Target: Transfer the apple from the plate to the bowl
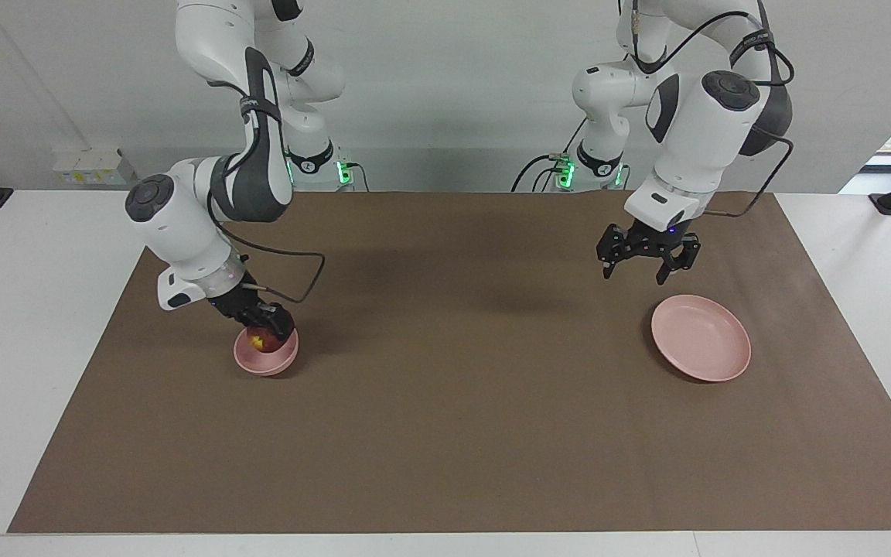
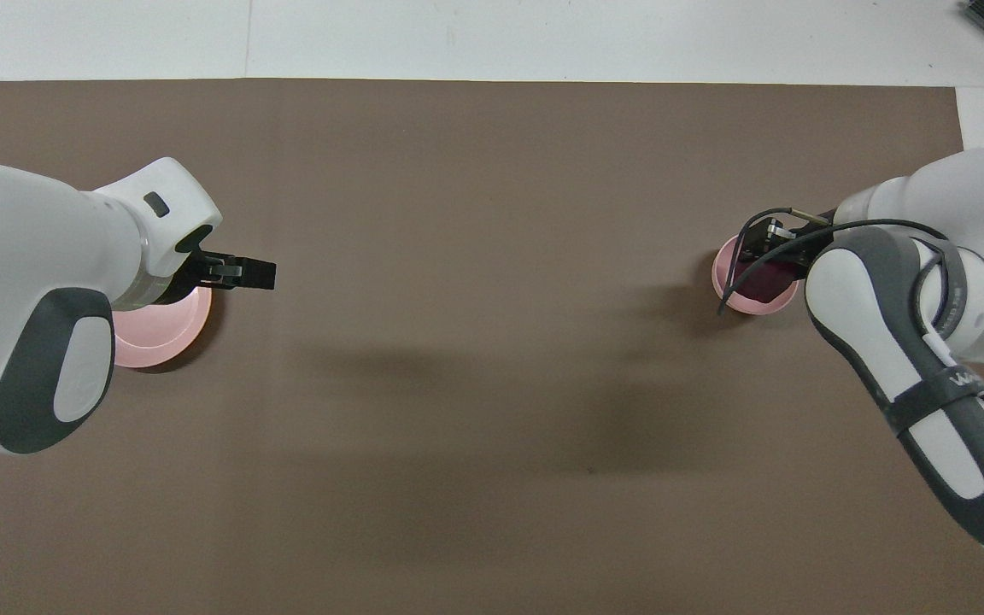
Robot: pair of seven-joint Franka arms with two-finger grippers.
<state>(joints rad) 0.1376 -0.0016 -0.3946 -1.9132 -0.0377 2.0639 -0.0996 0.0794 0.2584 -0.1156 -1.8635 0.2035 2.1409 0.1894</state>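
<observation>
The right pincer is shut tight on the apple and holds it down in the mouth of the bowl. From the facing view, the apple sits low between the bowl's walls, with its yellow patch showing. It may be touching the bottom already, but the pincer hides that part, so this is hard to tell.

Seen from above, the bowl lies at about 3 o'clock on the surface, and the plate lies at about 9 o'clock. The two are well apart. The plate has nothing on it.

The left pincer hangs over the mat close to the plate's edge, at about 11 o'clock from the plate in the facing view. Its fingers are spread wide and hold nothing. That arm is moving.

The step in hand looks like the last one: putting the apple down in the bowl. The next move should be to open the right pincer so the apple stays in the bowl. Then the pincer should go straight up, so it does not bump the bowl's rim or tip it.
</observation>
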